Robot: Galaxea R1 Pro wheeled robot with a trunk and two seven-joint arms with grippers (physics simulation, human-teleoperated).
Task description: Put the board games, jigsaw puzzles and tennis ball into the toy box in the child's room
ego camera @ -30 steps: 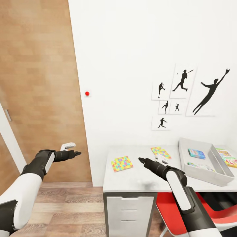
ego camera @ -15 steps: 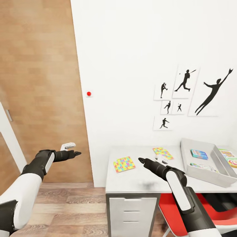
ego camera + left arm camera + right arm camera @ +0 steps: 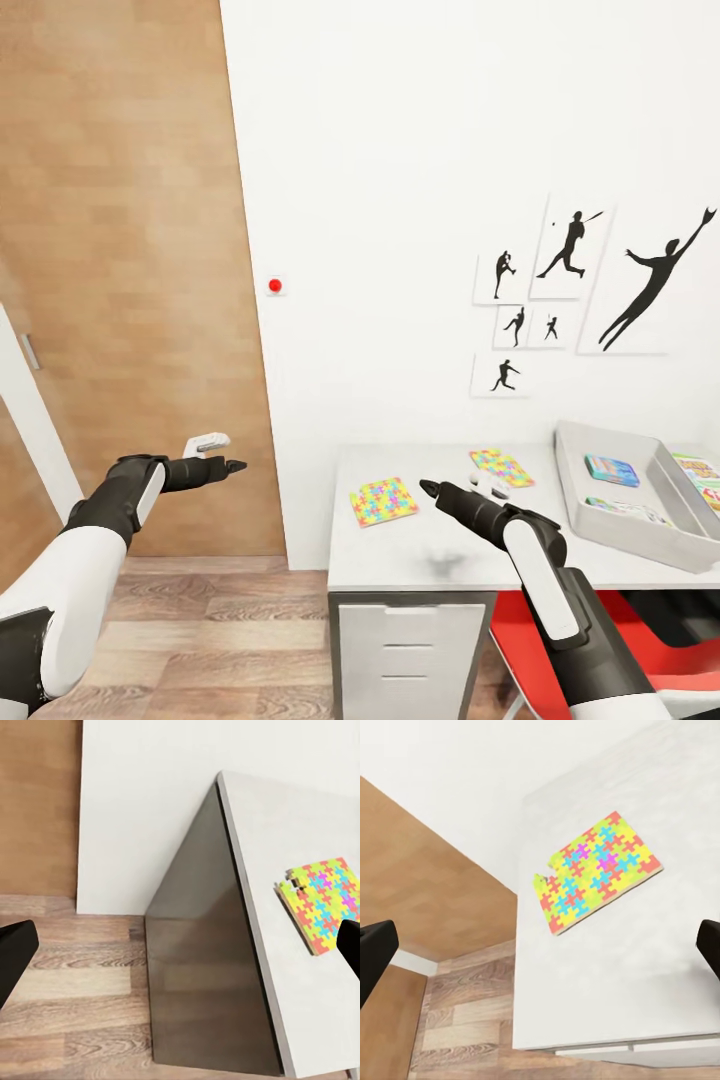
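A white wall with black sports-silhouette prints (image 3: 575, 290) rises behind the white-topped table (image 3: 440, 560), and a wood-panelled wall (image 3: 120, 260) and plank floor (image 3: 200, 640) lie to its side. On the table, the nearer jigsaw puzzle (image 3: 384, 501) lies flat just ahead of the right gripper's (image 3: 459, 490) fingertips and a little to their left side, not touching them; the right wrist view shows the same mat (image 3: 596, 872) near the table's end edge, between the two dark fingertips at the picture's borders. The second jigsaw puzzle (image 3: 501, 467) lies beyond those fingers, partly behind the gripper's white part. Farther to the right of the fingers stands the grey toy box (image 3: 620, 530), holding a blue board game (image 3: 611, 470) and a paler one (image 3: 622, 509) nearer its front wall; a third, orange-green board game (image 3: 700, 475) lies on the table past the box's far side. The right gripper hovers above the tabletop with its fingers spread wide and nothing between them. The left gripper (image 3: 216, 453) hangs over the floor, well apart from the table, fingers likewise wide apart and empty; its wrist view looks past the table's dark grey end panel (image 3: 202, 967) to the near puzzle. Below the tabletop are white drawers (image 3: 405, 650) and a red chair (image 3: 540, 640).
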